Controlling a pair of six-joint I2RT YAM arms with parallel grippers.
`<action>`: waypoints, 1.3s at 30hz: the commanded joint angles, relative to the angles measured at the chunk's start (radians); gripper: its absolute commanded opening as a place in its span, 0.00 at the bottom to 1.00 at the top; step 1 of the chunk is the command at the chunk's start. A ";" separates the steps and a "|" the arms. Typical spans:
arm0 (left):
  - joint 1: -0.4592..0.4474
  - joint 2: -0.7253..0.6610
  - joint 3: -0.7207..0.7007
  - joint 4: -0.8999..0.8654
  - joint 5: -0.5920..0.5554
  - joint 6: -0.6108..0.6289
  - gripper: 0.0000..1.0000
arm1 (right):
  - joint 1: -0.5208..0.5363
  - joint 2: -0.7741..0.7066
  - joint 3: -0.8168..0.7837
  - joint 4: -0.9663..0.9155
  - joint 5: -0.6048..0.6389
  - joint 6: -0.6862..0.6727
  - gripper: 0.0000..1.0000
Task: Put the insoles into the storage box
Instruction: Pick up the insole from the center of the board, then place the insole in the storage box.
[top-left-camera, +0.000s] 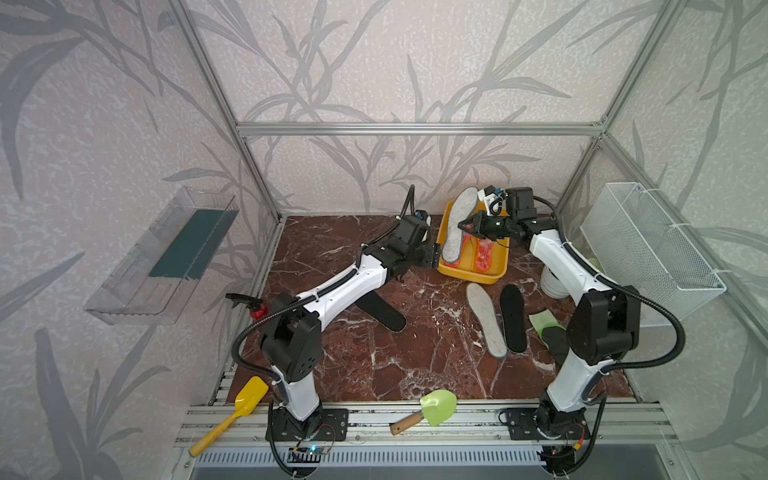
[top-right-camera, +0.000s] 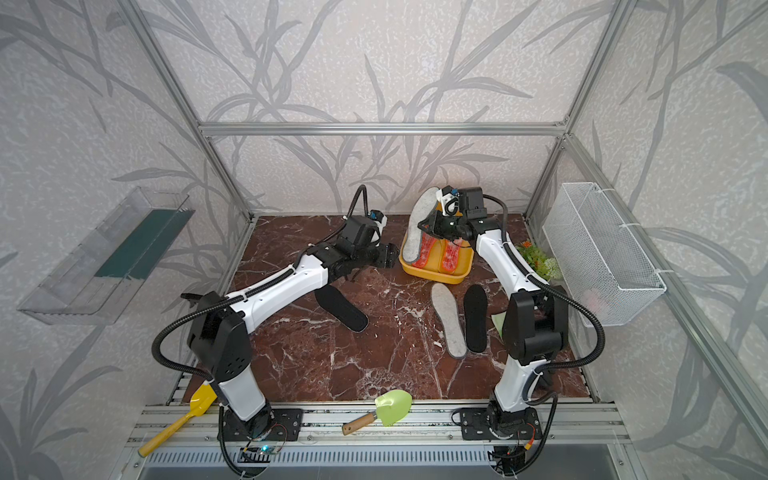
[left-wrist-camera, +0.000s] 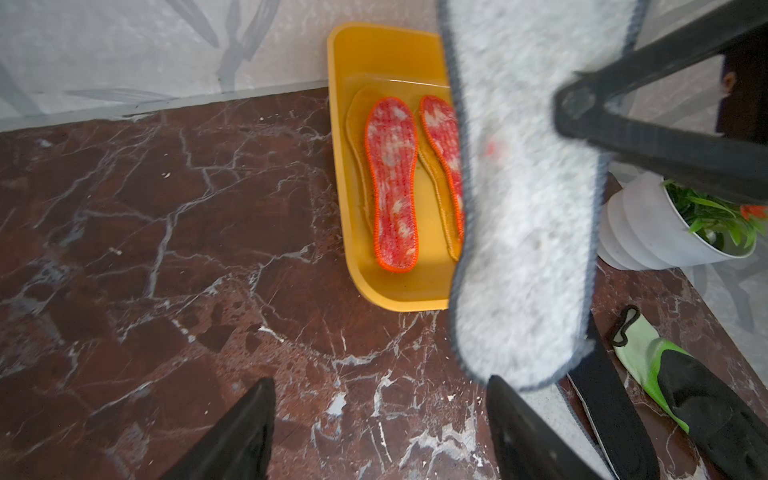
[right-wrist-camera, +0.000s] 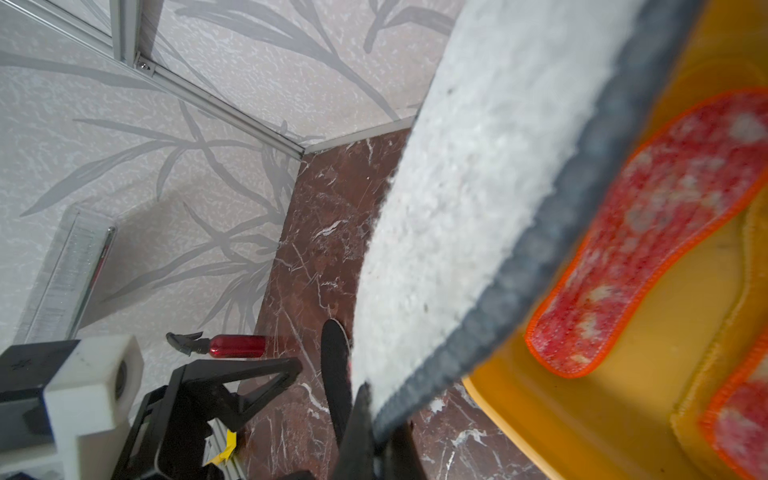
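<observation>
Task about half done, judging by the present lie of things. Located at 1 o'clock on the red-brown marble-patterned tabletop (top-left-camera: 374, 365): shallow rectangular yellow plastic storage box (top-left-camera: 469, 275). Lying flat inside: pair of yellow-orange insoles (left-wrist-camera: 354, 129), and on top of them pair of red-white mottled insoles with orange rim (left-wrist-camera: 392, 183). Fifth item in transit: light grey felt insole with dark edging (top-left-camera: 455, 243), tilted, upper end past the box's 12 o'clock rim, lower end at its 9 o'clock side; not yet flat inside. Right gripper (top-left-camera: 464, 225) clamped on that insole's long edge. Left gripper (left-wrist-camera: 380, 382) just beside the box's 9 o'clock wall, jaws wide apart, nothing between them; lower end of the tilted insole close to one finger, contact not determinable. Outstanding on the tabletop: second grey felt insole (top-left-camera: 485, 322) and flat black insole (top-left-camera: 512, 318) side by side at 4 o'clock, further black insole (top-left-camera: 386, 312) at 9 o'clock, partly under the left arm. Green-and-black shaped pad (top-left-camera: 540, 322) at 4 o'clock not counted, nature unclear. Remaining, by judgement: seating the gripped insole, then three more pick-ups.
</observation>
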 joint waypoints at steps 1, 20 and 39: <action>0.052 -0.091 -0.052 0.032 -0.024 -0.053 0.80 | -0.038 0.055 0.078 -0.104 0.047 -0.121 0.00; 0.133 -0.240 -0.170 -0.006 -0.012 -0.066 0.83 | -0.042 0.494 0.499 -0.305 0.096 -0.116 0.00; 0.139 -0.253 -0.183 -0.019 -0.030 -0.059 0.82 | -0.028 0.731 0.775 -0.385 0.083 -0.039 0.00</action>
